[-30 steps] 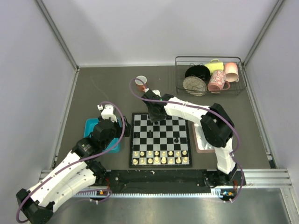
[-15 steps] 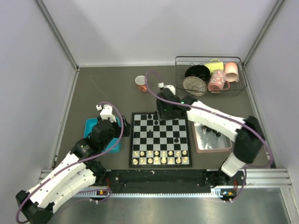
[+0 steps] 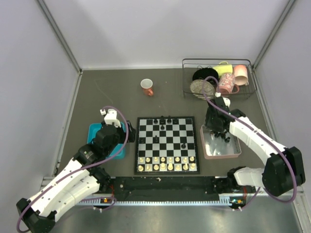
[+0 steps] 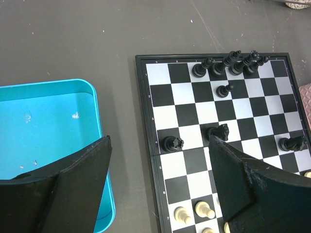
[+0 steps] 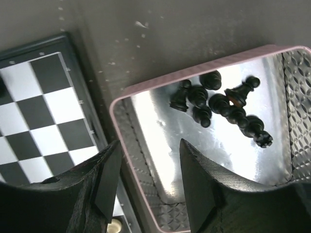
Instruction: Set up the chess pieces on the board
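Note:
The board lies at the table's middle, with several black chess pieces in its far row and others loose mid-board. The left wrist view shows the far-row pieces, a pawn, a knight and a rook. My left gripper is open and empty over the board's left edge. My right gripper is open and empty over the left part of the pink tray. That tray holds several black pieces, lying beyond the fingertips.
Cream-white pieces fill the board's two near rows. A teal tray lies left of the board under my left arm. A wire rack with mugs and plates stands at the far right. An orange cup stands behind the board.
My right arm has swung from the board's far row to the right, over the pink tray, leaving black pieces standing in that row. The left arm has not moved.

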{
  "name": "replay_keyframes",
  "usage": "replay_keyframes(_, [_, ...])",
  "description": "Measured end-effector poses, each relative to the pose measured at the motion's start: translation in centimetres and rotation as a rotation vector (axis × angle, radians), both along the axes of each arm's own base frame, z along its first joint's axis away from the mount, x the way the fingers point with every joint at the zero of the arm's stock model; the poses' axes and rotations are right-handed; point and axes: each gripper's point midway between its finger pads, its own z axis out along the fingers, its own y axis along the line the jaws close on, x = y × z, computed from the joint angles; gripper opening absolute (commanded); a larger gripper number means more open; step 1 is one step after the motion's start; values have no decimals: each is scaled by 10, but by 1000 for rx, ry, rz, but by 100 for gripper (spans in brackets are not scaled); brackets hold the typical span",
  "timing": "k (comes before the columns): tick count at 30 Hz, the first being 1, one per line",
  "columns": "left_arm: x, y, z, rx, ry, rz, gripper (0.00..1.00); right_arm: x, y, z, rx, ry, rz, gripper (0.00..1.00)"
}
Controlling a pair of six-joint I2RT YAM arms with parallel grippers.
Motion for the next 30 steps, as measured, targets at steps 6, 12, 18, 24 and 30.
replay_keyframes(6, [0, -1, 0, -2, 1, -3, 86, -6, -23, -21, -3, 48, -56, 48])
replay_keyframes(12, [0, -1, 0, -1, 3, -5, 86, -5, -36, -28, -10, 56, -88, 46])
replay_keyframes(18, [-1, -3, -4, 4, 16, -13, 86, -9, -46, -40, -18, 76, -108, 43])
replay_keyframes(24, [-1, -4, -5, 5, 21, -17, 86, -9, -51, -48, -24, 94, -115, 40])
replay_keyframes(30, [-1, -4, -5, 5, 20, -16, 86, -3, -51, -53, -26, 92, -109, 36])
